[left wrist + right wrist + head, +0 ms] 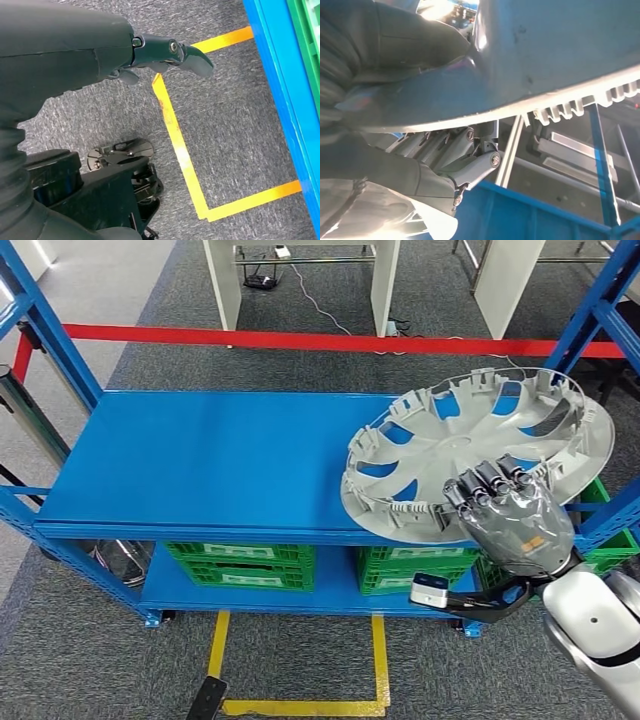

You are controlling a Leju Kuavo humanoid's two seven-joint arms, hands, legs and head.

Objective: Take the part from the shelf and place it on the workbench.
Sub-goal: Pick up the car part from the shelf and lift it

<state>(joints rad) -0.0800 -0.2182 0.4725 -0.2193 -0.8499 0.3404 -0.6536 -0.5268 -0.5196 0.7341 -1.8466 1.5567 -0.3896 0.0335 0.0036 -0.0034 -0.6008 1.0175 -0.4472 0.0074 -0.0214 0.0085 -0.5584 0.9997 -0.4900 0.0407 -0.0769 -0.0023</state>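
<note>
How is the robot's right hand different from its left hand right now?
The right hand is up at the blue shelf and grips the rim of the grey wheel cover; the left hand hangs low over the grey carpet and holds nothing. The right hand's fingers curl over the cover's edge; the left hand's fingers point out, apart. Both have dark fingers.

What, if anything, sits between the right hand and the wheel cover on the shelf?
Nothing visible. The right hand already grips the near rim of the wheel cover, fingers over the edge, with its far side tilted up off the blue shelf. The workbench cannot be seen.
</note>
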